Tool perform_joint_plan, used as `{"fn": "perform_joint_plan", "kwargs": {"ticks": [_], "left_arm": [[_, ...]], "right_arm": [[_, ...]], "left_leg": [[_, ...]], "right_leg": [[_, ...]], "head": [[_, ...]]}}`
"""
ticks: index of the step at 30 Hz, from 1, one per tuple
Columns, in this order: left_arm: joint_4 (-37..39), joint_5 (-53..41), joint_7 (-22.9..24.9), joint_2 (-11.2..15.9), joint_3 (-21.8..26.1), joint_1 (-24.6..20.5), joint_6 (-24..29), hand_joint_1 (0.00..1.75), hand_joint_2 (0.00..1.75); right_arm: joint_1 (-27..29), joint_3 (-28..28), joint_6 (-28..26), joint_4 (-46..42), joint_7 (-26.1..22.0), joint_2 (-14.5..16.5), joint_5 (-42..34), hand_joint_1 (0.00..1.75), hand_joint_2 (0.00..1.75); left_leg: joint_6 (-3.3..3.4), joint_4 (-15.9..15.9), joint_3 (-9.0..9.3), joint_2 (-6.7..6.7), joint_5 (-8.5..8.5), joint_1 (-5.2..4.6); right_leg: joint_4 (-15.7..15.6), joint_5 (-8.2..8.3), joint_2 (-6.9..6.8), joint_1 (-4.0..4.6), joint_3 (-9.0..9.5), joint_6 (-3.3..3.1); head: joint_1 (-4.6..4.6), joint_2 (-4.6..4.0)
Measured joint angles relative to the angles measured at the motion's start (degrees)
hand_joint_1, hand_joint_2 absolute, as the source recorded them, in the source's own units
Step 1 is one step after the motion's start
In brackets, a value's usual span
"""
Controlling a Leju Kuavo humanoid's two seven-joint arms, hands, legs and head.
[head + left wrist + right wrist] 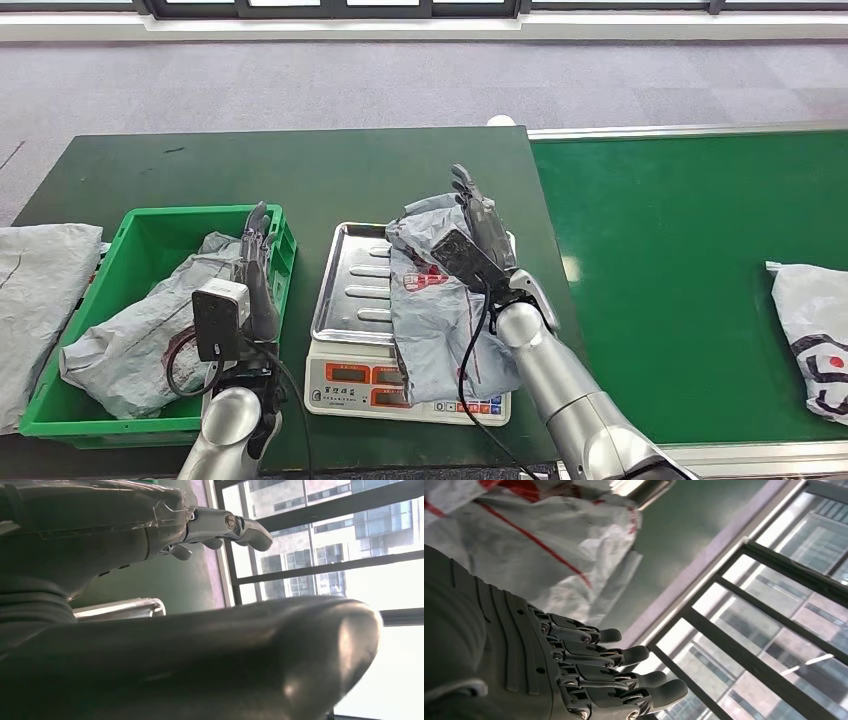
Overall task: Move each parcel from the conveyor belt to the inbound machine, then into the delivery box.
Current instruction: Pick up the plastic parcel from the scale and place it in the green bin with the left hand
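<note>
- At the worktop's [330, 170] far left edge I see a grey poly bag [35, 300] lying flat, partly cut off by the frame.
- Next, near the front left corner, the green delivery box [140, 225] holds a crumpled grey parcel in the box [150, 335], its long axis running diagonally from the front left corner of the box toward its back right.
- My left hand [258, 270] stands just beside the box's right wall, fingers straight and pointing away from me toward the worktop's back edge; I see nothing in it. In the left wrist view the fingers [235, 527] look extended rather than curled, with the thumb lying apart from them.
- In the middle, at the front edge, the inbound machine [400, 385] is a scale with a steel tray [350, 280] and red digit displays.
- The parcel on the scale [435, 320] is a wrinkled grey bag with red printing. It lies over the tray's right half, long axis front to back, its near end hanging over the display panel.
- My right hand [480, 225] is over the parcel's far end, fingers straight and close together, pointing to the back edge. I cannot tell whether it touches the bag. The right wrist view shows the fingers [624, 672] stretched out side by side, holding nothing.
- To the right, the green conveyor belt [680, 260] carries a white parcel on the belt [815, 335] with red and black marks, at the right edge, partly out of frame.
</note>
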Motion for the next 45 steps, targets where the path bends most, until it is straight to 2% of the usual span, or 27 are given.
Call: {"fn": "perform_joint_plan", "kwargs": {"ticks": [3,4,8,11,14,18,22,27,33,38,42,45], "left_arm": [[0.4,0.0,0.0,-0.2,0.0,-0.7,0.1,0.0,0.0],[0.6,-0.3,0.0,-0.3,0.0,-1.1,0.1,0.0,0.0],[1.2,-7.3,1.5,0.1,-1.5,-2.6,-5.0,0.0,1.75],[1.5,-12.2,3.7,0.6,-3.1,-3.4,-8.0,0.0,1.75],[1.6,-15.2,4.9,0.9,-4.5,-4.1,-10.3,0.0,1.75],[1.9,-20.0,7.0,1.9,-7.4,-5.4,-17.4,0.0,1.75],[6.2,-23.0,8.1,2.9,-11.6,-8.5,-24.3,0.0,1.75],[12.7,-23.8,6.9,3.0,-15.1,-11.6,-27.2,0.0,1.75],[18.2,-24.9,3.5,3.0,-20.9,-14.9,-34.0,0.0,1.75],[22.6,-25.2,2.1,2.8,-25.0,-17.5,-35.4,0.0,1.75],[26.6,-24.8,1.4,1.7,-26.9,-19.6,-35.4,0.03,1.75],[29.7,-24.5,0.5,0.5,-27.6,-20.8,-33.2,1.32,1.75]], "right_arm": [[0.2,0.1,-1.3,-0.9,-0.9,0.4,0.1,0.0,0.0],[1.3,0.3,-2.5,-3.6,-1.2,0.5,0.5,0.0,0.0],[17.4,2.3,-5.4,-33.9,-2.9,-2.2,2.2,0.0,0.0],[24.2,3.2,-6.1,-43.3,-3.9,-4.3,1.4,0.0,0.0],[28.5,3.5,-6.6,-49.1,-4.8,-5.8,0.5,0.0,0.0],[32.5,3.5,-5.5,-54.2,-7.4,-7.9,-3.2,0.0,1.75],[33.6,3.6,-3.1,-56.6,-11.2,-9.5,-8.0,0.0,1.75],[33.2,3.9,-2.0,-56.9,-11.4,-10.1,-9.2,0.0,1.75],[31.5,4.5,-0.8,-56.9,-10.9,-10.4,-9.7,0.0,1.75],[30.8,4.8,-0.5,-56.9,-10.6,-10.4,-9.7,0.0,1.75],[30.8,4.9,-0.5,-57.1,-10.0,-10.4,-9.3,0.0,1.75],[30.9,4.9,-0.5,-57.6,-9.7,-10.4,-8.6,0.0,1.75]], "left_leg": [[0.0,0.0,0.0,-0.04,0.0,0.0],[0.0,0.0,-0.01,-0.05,-0.01,0.0],[0.04,0.0,-0.07,-0.23,-0.13,-0.01],[0.05,0.0,-0.1,-0.19,-0.18,-0.02],[0.05,0.0,-0.09,-0.09,-0.18,-0.02],[0.06,0.0,-0.08,-0.12,-0.18,-0.02],[0.04,0.0,-0.07,-0.06,-0.14,-0.02],[0.02,0.0,-0.07,0.0,-0.1,-0.02],[0.02,0.0,-0.07,-0.03,-0.09,-0.02],[0.02,0.0,-0.07,-0.06,-0.09,-0.02],[0.03,0.0,-0.07,-0.09,-0.09,-0.02],[0.04,0.0,-0.06,-0.09,-0.08,-0.02]], "right_leg": [[0.0,0.0,-0.03,0.0,0.0,0.0],[0.0,-0.01,-0.04,0.0,-0.02,0.0],[0.0,-0.17,-0.21,-0.02,-0.07,0.0],[0.0,-0.19,-0.18,-0.02,-0.06,0.01],[0.0,-0.18,-0.13,-0.02,-0.1,0.01],[0.0,-0.18,-0.18,-0.02,-0.12,0.01],[0.0,-0.11,-0.12,-0.01,-0.09,-0.02],[0.0,-0.05,-0.09,-0.01,-0.09,-0.02],[0.0,-0.05,-0.09,-0.02,-0.07,-0.01],[0.0,-0.06,-0.11,-0.02,-0.06,-0.01],[0.0,-0.06,-0.13,-0.02,-0.04,-0.01],[0.0,-0.05,-0.13,-0.02,-0.03,0.0]], "head": [[-0.01,0.0],[-0.01,0.0],[0.0,0.0],[0.0,0.0],[0.0,0.0],[0.0,0.0],[0.0,0.0],[0.0,0.01],[0.0,0.0],[0.0,0.0],[0.0,0.0],[0.0,0.0]]}}
